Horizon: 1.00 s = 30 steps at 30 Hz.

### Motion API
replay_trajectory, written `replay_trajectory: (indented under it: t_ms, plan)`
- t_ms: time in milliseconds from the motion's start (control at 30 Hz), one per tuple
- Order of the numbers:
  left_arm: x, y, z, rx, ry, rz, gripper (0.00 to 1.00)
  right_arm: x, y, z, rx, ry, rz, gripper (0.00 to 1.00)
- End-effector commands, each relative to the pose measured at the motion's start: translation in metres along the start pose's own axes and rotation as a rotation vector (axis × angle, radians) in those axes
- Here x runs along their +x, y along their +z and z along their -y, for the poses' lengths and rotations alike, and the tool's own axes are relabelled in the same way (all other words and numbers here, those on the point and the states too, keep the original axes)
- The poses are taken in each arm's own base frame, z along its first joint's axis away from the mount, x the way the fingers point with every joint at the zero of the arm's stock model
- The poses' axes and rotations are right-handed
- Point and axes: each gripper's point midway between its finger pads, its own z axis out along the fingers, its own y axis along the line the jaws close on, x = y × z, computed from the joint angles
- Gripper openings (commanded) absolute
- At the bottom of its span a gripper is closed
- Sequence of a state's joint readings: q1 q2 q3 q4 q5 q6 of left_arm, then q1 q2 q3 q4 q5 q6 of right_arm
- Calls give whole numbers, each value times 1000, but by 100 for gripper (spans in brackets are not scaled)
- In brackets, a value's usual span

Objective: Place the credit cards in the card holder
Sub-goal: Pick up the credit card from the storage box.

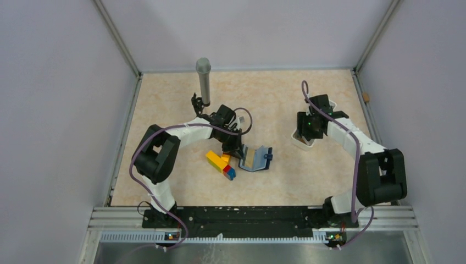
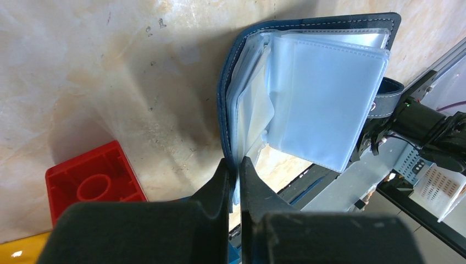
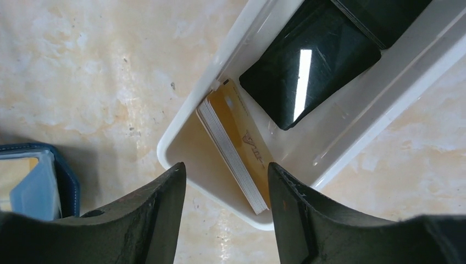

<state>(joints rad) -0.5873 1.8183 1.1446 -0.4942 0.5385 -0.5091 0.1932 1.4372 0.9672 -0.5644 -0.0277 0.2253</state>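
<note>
Right gripper point(image 3: 226, 170), jaws spread, hangs above credit cards point(image 3: 242, 148) seemingly on edge in the tray's point(image 3: 242, 39) corner; left gripper point(image 2: 236, 168) pinches the card holder point(image 2: 329, 99).

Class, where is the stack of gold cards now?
In the right wrist view, the gold cards stand on edge in the near corner of the white tray, beside a black card, just ahead of the open right pincer.

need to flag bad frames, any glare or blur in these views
Right wrist: white glare streak on the glossy black item in the white tray, right fingers soft. Left wrist: card holder sleeves washed pale, left fingers blurred dark. Top external: even light, faint shadows.
</note>
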Motion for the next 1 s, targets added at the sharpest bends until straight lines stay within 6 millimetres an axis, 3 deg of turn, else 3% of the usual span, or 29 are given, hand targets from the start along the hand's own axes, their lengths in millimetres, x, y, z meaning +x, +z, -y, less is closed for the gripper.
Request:
replay_trajectory:
  t_ms: [0, 200, 433, 667, 967]
  plan:
    - [-8, -6, -1, -15, 31, 29, 3, -31, 2, 3, 25, -59, 62, 54]
    - [-10, -7, -3, -22, 28, 35, 3, -30, 17, 11, 67, -89, 37, 50]
    - [-10, -5, -5, -25, 23, 31, 3, -30, 28, 8, 45, -108, 44, 49]
    - [-10, -5, -4, -20, 24, 29, 3, -37, 19, 9, 60, -125, 93, 48]
    - [-9, -6, -3, -14, 28, 28, 3, -19, 29, -12, -52, -158, -6, 46]
